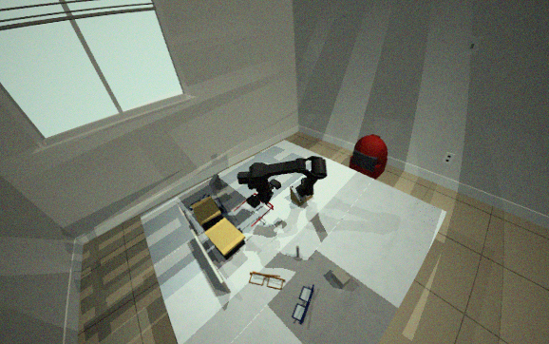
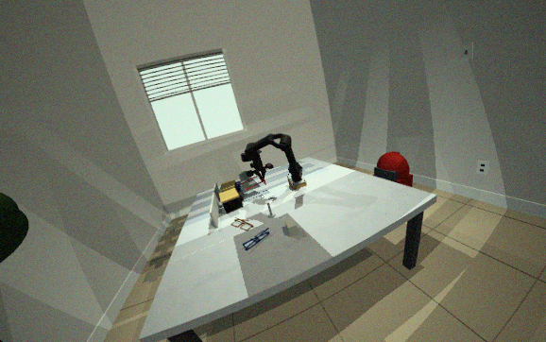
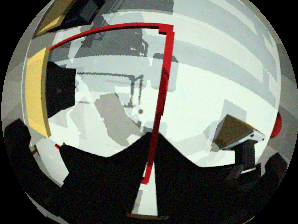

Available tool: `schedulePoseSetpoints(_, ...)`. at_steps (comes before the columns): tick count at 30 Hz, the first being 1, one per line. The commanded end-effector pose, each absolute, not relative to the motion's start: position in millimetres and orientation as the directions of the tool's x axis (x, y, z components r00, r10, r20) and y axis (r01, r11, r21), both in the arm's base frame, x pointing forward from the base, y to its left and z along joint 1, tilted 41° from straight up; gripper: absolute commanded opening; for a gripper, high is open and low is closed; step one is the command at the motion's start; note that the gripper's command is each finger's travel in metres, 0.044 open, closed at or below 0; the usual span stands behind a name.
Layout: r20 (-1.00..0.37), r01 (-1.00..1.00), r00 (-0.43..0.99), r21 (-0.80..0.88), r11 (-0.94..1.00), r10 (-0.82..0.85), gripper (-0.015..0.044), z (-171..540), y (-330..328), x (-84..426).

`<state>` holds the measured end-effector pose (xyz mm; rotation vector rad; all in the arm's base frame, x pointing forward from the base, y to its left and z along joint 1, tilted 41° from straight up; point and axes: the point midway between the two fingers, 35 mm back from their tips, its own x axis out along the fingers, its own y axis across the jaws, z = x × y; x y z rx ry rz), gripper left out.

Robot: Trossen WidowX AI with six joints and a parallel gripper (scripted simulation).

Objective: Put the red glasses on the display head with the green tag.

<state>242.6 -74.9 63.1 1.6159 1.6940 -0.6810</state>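
My gripper point(image 1: 269, 202) point(image 2: 263, 178) point(image 3: 153, 136) is shut on the red glasses point(image 1: 273, 206) point(image 2: 264, 181) point(image 3: 170, 46) by their front and holds them above the table. Their temples point toward the display heads; one curves left in the wrist view. The nearer head point(image 1: 225, 236) point(image 2: 230, 195) point(image 3: 37, 95) is a yellow block with a black front, bare of glasses and apart from the red ones. The other head point(image 1: 205, 209) point(image 2: 228, 185) point(image 3: 54, 14), behind it, wears dark blue glasses point(image 3: 89, 11). I cannot make out the green tag in any view.
A thin upright board point(image 1: 207, 257) point(image 2: 214, 208) stands beside the heads. Orange glasses point(image 1: 267, 275) point(image 2: 242, 223) and blue glasses point(image 1: 305, 300) point(image 2: 255, 242) lie on the table toward the front. A small post point(image 1: 297, 252) point(image 2: 270, 209) and a grey block point(image 1: 339, 278) stand nearby.
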Motion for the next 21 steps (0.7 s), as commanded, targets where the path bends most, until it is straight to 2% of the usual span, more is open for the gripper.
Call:
schedulePoseSetpoints(1, -0.758, 0.989, 0.039, 0.121, 0.081, 0.651, 0.0, 59.6, -81.4, 245.7)
schedulePoseSetpoints(14, -0.728, 0.973, 0.186, 0.231, -0.019, 0.66, 0.0, 50.6, -74.3, 245.3)
schedulePoseSetpoints(21, -0.742, 0.982, 0.131, 0.19, 0.019, 0.658, 0.0, 43.5, -69.1, 244.4)
